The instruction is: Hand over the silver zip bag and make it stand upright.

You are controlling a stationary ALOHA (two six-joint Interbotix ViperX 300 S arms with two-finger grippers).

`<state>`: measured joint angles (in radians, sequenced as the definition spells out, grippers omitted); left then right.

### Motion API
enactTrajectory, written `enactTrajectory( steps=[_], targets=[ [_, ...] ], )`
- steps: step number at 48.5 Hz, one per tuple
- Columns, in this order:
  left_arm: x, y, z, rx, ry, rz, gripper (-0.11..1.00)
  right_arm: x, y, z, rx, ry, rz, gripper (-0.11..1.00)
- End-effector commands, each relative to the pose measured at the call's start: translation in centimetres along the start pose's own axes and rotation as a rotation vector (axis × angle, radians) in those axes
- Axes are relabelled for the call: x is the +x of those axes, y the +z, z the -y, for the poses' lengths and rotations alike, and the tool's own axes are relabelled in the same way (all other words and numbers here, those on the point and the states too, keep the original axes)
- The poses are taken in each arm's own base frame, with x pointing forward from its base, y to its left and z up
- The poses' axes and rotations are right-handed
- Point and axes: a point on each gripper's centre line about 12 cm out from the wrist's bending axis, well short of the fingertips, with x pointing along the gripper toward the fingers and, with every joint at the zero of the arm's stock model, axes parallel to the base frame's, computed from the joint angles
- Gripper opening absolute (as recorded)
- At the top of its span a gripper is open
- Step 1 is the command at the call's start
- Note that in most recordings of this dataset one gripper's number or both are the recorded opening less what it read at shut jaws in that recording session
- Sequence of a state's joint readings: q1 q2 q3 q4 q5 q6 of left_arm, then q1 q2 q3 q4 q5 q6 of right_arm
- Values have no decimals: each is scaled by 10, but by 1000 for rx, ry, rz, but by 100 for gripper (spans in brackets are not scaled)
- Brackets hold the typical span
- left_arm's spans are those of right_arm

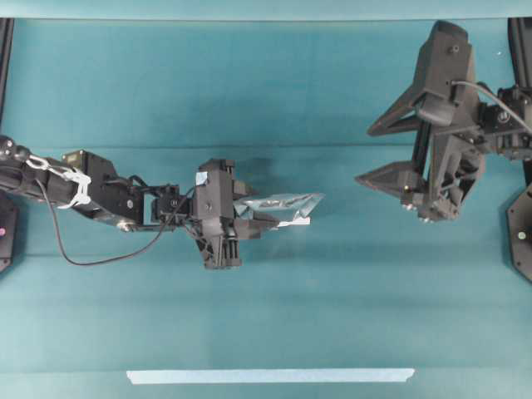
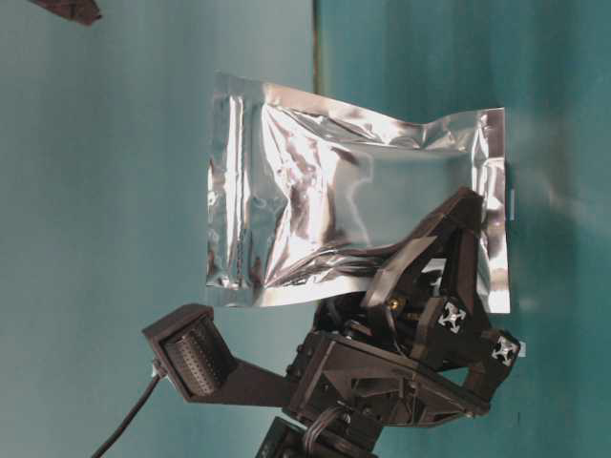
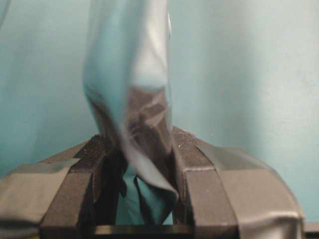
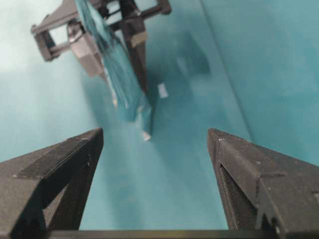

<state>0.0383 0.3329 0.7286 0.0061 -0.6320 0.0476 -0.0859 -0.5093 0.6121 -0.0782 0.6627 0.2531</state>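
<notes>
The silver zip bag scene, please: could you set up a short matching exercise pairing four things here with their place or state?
Things:
1. silver zip bag
2. left gripper
3. right gripper
4. pale tape strip

Place or state:
A. fingers wide open, holding nothing, apart from the bag
B. lying flat near the table's front edge
C. held off the table, pinched at one end
D. fingers shut on the foil

Pairs: 1-C, 2-D, 3-A, 4-B
</notes>
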Motion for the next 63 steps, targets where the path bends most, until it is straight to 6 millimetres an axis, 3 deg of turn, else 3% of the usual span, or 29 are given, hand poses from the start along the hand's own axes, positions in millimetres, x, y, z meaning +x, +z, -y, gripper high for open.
enactTrajectory(
  steps=[1,63],
  targets=[
    [0,7,6,11,-14,22,27,-3,4,-2,11,10,21,87],
    [1,6,10,15,-23,9,27,1,0,-6,2,24,30,87]
  ],
)
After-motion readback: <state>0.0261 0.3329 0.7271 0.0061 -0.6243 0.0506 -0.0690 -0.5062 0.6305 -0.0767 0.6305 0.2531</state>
